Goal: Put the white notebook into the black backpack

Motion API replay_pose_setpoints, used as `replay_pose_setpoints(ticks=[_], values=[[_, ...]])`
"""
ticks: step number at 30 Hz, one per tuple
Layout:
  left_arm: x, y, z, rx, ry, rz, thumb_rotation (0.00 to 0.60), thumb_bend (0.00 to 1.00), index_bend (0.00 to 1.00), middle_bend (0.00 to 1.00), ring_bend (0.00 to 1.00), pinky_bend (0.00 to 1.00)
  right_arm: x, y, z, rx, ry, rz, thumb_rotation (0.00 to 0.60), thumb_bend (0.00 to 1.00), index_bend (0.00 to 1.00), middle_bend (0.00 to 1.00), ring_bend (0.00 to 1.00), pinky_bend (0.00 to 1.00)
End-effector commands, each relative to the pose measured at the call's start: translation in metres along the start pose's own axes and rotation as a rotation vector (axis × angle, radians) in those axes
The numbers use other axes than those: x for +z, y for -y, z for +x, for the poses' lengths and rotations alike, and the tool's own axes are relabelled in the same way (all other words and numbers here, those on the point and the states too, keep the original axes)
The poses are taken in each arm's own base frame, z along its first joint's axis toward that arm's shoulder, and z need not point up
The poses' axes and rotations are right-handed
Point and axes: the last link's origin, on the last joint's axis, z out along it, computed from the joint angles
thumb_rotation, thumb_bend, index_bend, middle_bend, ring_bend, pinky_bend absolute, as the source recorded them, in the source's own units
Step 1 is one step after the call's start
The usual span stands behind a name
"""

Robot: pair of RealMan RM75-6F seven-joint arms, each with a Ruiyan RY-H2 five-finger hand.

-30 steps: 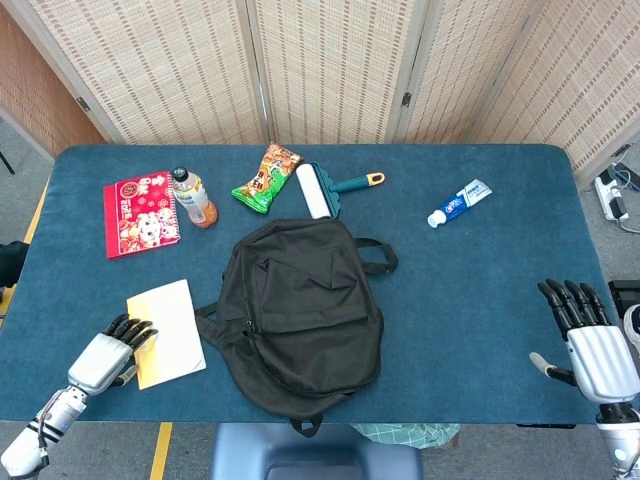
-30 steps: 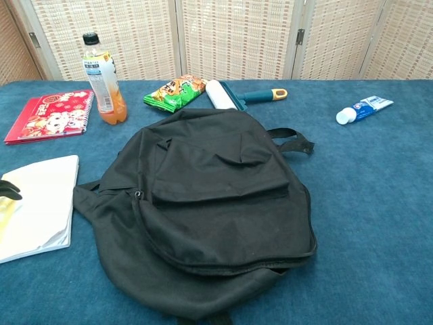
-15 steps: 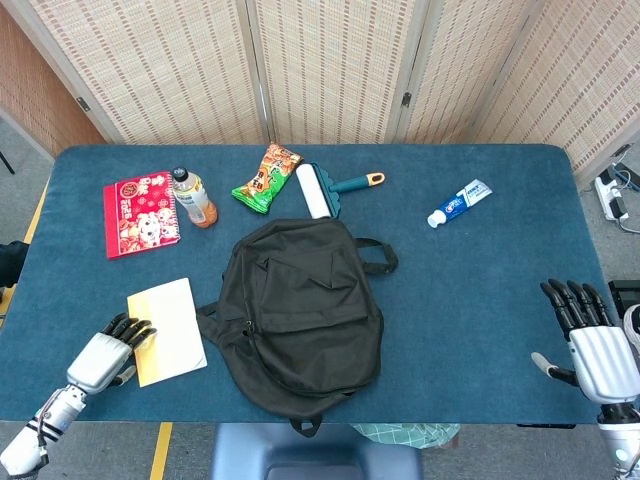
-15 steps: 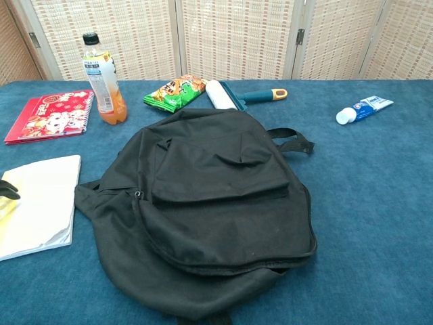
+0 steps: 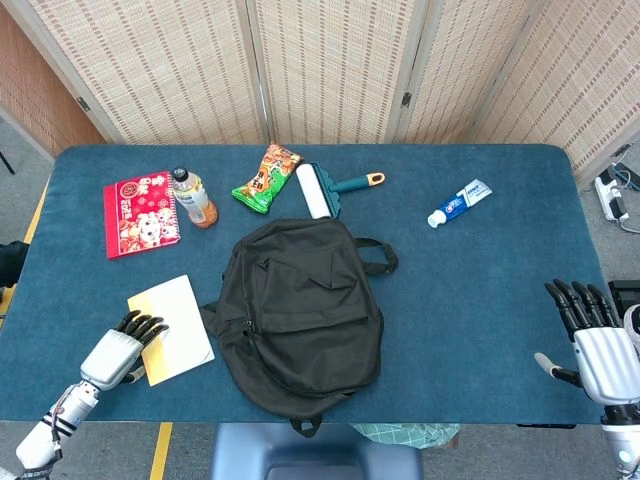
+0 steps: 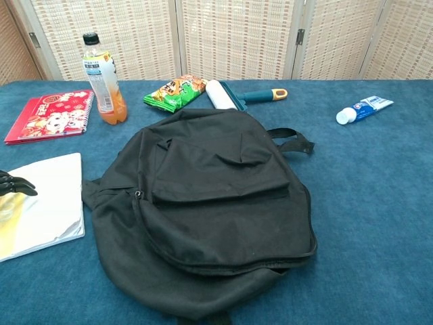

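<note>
The flat white paper notebook [image 5: 173,328] is seen lying on the blue felt-covered desk [image 5: 480,290], its right edge just beside the left side of the soft black fabric backpack [image 5: 300,312], which lies flat at the desk's centre with its zip closed. The silver-and-black left hand [image 5: 122,347] is rested with its fingertips [image 6: 15,183] on the notebook's left edge, fingers extended and nothing clasped. The right hand [image 5: 592,335] is held above the desk's right edge, fingers straight and apart, nothing in it
</note>
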Motion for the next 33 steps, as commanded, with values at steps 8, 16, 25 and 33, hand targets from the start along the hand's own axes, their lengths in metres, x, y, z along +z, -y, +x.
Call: replay_pose_setpoints(ticks=[8,16,25,33], values=[[0.0055,-0.0038,-0.0029,-0.092,-0.051,0.002,0.6,0.34,0.25,0.22,0.21,0.15,-0.0003,0.0005,0.0006,-0.001,-0.005,0.0,0.6,0.05,0.0,0.1,0.04,0.04],[0.0075,-0.0058,-0.0012,-0.076,-0.068,-0.02,0.6,0.39,0.26,0.23,0.21,0.15,-0.0012,0.0004,0.0006,-0.001,-0.003,-0.004,0.6,0.05,0.0,0.1,0.04,0.04],[0.0022,-0.001,0.0028,-0.049,-0.071,-0.015,0.6,0.38,0.26,0.23,0.21,0.15,-0.0011,0.0,0.0001,-0.001,-0.001,-0.005,0.6,0.05,0.0,0.1,0.04,0.04],[-0.001,-0.0002,0.003,-0.066,-0.075,-0.003,0.6,0.38,0.26,0.23,0.21,0.15,-0.0005,-0.0006,-0.0013,0.001,0.002,-0.006,0.6,0.05,0.0,0.1,0.04,0.04]])
